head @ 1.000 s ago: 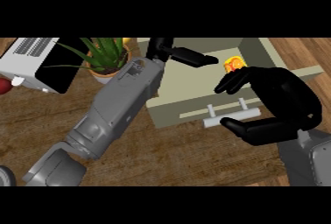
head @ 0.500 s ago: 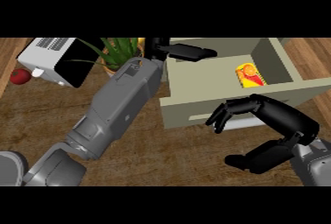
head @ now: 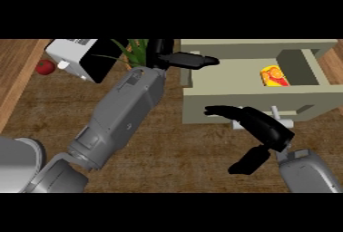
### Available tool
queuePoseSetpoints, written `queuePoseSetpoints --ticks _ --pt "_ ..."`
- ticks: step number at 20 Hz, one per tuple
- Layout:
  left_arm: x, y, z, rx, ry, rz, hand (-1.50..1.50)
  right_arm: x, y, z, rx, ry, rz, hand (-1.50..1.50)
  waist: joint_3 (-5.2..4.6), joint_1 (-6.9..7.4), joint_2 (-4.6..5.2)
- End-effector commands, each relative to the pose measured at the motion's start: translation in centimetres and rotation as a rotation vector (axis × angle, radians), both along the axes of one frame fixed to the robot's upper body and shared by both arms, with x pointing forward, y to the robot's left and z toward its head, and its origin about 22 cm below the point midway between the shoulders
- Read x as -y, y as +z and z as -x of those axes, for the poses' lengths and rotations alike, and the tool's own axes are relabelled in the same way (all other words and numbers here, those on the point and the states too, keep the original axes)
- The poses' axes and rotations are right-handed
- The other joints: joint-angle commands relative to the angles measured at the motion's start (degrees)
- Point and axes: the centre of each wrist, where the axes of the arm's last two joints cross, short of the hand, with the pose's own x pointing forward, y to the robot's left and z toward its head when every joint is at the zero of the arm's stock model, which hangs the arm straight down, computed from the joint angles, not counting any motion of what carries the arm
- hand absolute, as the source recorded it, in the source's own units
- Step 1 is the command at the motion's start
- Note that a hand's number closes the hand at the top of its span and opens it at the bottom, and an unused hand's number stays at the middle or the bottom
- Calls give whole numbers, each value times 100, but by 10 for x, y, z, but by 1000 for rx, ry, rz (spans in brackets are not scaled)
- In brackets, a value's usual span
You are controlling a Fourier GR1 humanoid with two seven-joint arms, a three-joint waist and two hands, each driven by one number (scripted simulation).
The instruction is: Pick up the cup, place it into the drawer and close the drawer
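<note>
The yellow and red cup [head: 275, 75] lies inside the open beige drawer [head: 251, 94] on the brown wooden surface [head: 161, 149], the right hand [head: 258, 128] spread empty at its front, the left hand [head: 181, 59] extended open over its rim

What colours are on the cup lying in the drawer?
The cup is yellow and orange with red markings, seen in the head view inside the pale drawer.

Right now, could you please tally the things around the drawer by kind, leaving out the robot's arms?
Cups: 1, orange and yellow cup lying in the open drawer
Drawers: 1
Potted plants: 1
Toasters: 1
Red fruits: 1
Total: 5
</note>
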Motion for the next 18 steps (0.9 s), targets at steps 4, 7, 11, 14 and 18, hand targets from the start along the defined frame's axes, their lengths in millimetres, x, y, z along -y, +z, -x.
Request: queuePoseSetpoints --ticks 4,7,11,14,18 --pt "-27 -22 3 -15 18 51 -150 -3 -60 -28 -73 8 188 -150 -11 383 -25" --pt "-48 -10 -4 -3 24 53 -150 17 -70 -44 -73 -76 202 150 -5 589 -19" --pt "-52 -23 4 -7 4 66 -150 18 -72 -72 -24 -106 149 150 3 673 17" --pt "-59 -42 13 -21 7 76 -150 25 -68 -88 21 -151 83 150 9 841 40" --pt "-89 -38 10 -29 -4 87 -150 58 -30 -117 98 -260 -4 150 9 966 47"
